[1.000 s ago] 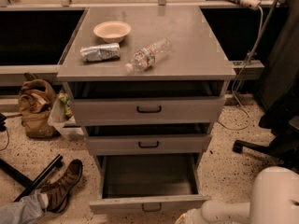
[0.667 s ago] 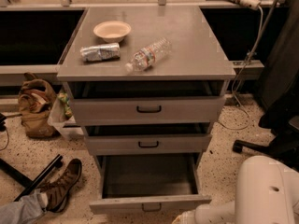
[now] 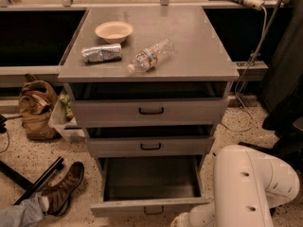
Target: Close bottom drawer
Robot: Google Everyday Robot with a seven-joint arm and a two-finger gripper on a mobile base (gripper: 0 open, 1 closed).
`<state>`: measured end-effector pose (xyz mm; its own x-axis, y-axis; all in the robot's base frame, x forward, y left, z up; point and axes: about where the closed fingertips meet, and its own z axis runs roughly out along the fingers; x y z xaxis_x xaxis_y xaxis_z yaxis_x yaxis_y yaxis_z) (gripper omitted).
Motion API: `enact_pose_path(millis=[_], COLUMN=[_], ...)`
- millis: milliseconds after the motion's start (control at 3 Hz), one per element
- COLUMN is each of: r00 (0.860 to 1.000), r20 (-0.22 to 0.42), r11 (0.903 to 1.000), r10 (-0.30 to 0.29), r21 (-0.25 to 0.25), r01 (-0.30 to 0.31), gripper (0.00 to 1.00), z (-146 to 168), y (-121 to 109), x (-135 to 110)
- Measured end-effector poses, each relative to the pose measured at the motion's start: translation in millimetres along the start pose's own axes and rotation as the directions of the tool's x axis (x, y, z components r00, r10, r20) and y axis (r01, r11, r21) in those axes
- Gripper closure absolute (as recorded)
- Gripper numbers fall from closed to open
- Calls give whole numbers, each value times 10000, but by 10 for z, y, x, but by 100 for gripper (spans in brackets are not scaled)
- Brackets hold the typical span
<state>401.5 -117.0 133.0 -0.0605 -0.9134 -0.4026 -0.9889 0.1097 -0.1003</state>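
Observation:
The bottom drawer (image 3: pixel 150 205) is the lowest of three in the grey metal cabinet (image 3: pixel 189 56). It is pulled far out, showing its empty dark inside, and its low front panel with a small dark loop handle (image 3: pixel 154 211) is near the bottom edge of the camera view. My white arm (image 3: pixel 255 186) fills the bottom right corner, with a lower link reaching left to just right of the drawer's front corner. My gripper is partly in view, at the bottom edge. The middle drawer (image 3: pixel 150 146) and the top drawer (image 3: pixel 151 110) stand slightly open.
On the cabinet top lie a bowl (image 3: pixel 113 30), a crushed can (image 3: pixel 101 53) and a plastic bottle (image 3: pixel 151 55). A brown bag (image 3: pixel 35 109) and a plastic bin (image 3: pixel 60 119) stand left of the cabinet. A person's shoe (image 3: pixel 64 189) is at the bottom left. Cables (image 3: pixel 258 41) hang at right.
My arm has risen and moved left into the bottom right corner, now filling more of the view. The drawers have not moved.

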Motion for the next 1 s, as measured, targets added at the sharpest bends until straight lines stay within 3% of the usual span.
enact_pose_path(millis=[333, 667, 1000], r00=[9965, 9672, 9279], r20=[720, 1834, 2698], r11=[9991, 9835, 9616], r10=[432, 1756, 2572], r21=[-40, 115, 235], r01=[-430, -1808, -2734], gripper=[100, 100, 100], z=[81, 187, 302], y=[18, -157, -416], x=[-5, 90, 136])
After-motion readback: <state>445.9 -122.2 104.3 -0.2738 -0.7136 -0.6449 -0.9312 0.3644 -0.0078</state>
